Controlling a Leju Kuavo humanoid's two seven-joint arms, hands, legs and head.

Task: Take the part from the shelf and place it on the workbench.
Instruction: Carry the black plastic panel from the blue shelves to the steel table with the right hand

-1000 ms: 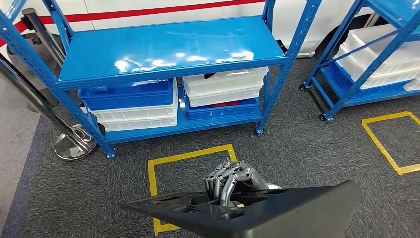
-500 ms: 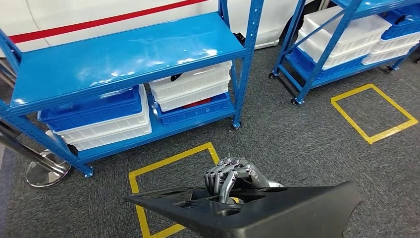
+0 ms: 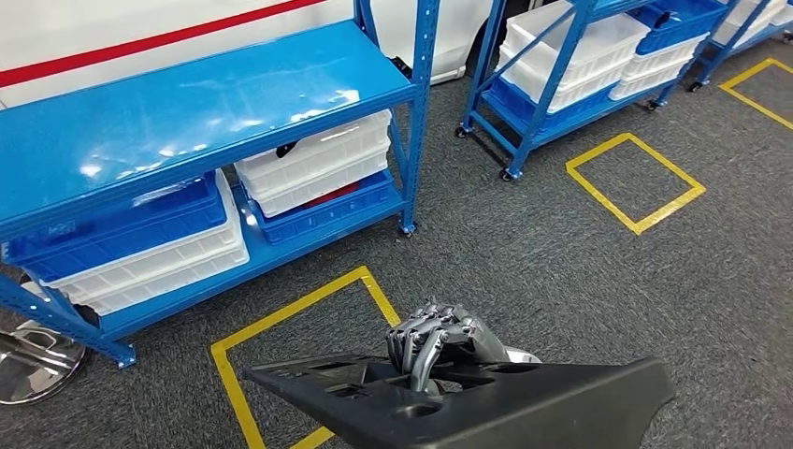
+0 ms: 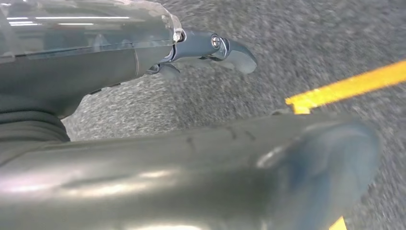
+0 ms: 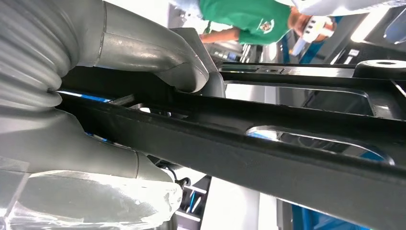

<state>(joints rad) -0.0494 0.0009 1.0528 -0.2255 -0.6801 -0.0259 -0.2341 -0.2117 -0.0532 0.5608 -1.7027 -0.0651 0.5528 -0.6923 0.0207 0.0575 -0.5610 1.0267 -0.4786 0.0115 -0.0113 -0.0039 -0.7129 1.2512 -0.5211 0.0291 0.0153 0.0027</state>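
I carry a large black moulded part [image 3: 505, 402] low in front of me, across the bottom of the head view. My right hand [image 3: 435, 339] curls its fingers over the part's far edge and grips it. In the right wrist view its thumb [image 5: 158, 52] presses on a rib of the part [image 5: 287, 143], beside the part's cut-outs. In the left wrist view the blurred shape is my left hand's own thumb. One of that hand's fingers [image 4: 234, 48] points out over the carpet; it is open and holds nothing.
A blue shelf [image 3: 187, 112] with white and blue bins [image 3: 313, 164] stands ahead on the left. A second blue shelf [image 3: 524, 112] stands further right. Yellow tape squares [image 3: 634, 182] mark the grey carpet. A chrome stand base [image 3: 28, 360] sits at far left. A person in green [image 5: 249, 17] stands behind.
The whole picture has shifted: my view has turned to the right, so the shelves slid left. The part and my right hand keep the same place in view.
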